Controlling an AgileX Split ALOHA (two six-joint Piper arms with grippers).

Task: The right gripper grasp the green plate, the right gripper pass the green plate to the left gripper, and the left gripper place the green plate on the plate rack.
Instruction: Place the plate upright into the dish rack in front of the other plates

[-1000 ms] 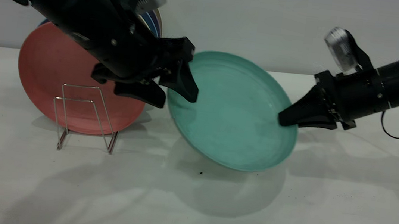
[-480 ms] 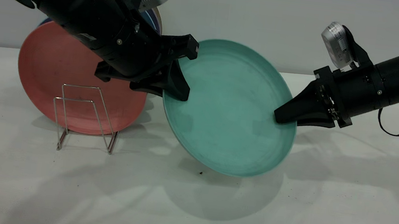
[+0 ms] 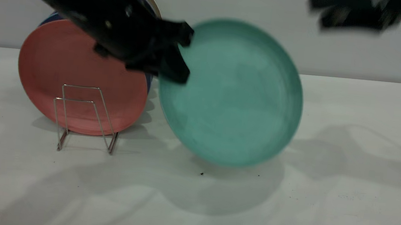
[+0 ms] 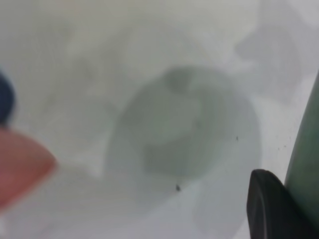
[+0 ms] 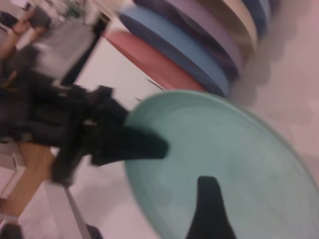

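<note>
The green plate [image 3: 233, 93] hangs tilted above the table, its face toward the camera. My left gripper [image 3: 173, 63] is shut on the plate's left rim, one finger across its face. In the left wrist view a black fingertip [image 4: 266, 204] lies against the plate's edge [image 4: 306, 164]. My right gripper [image 3: 351, 11] is a blur high at the upper right, clear of the plate. The right wrist view shows the plate [image 5: 224, 154] and the left gripper [image 5: 134, 142] on its rim. The plate rack [image 3: 86, 118] stands on the table at the left, below the left arm.
A salmon-pink plate [image 3: 58, 66] stands in the rack, with several more plates [image 3: 152, 7] stacked upright behind it; they also show in the right wrist view [image 5: 199, 40]. The white table [image 3: 344, 204] extends to the right and front.
My right gripper has let go of the plate's right rim and swung up and away. My left gripper, closed on the left rim, has lifted the plate and turned it more upright.
</note>
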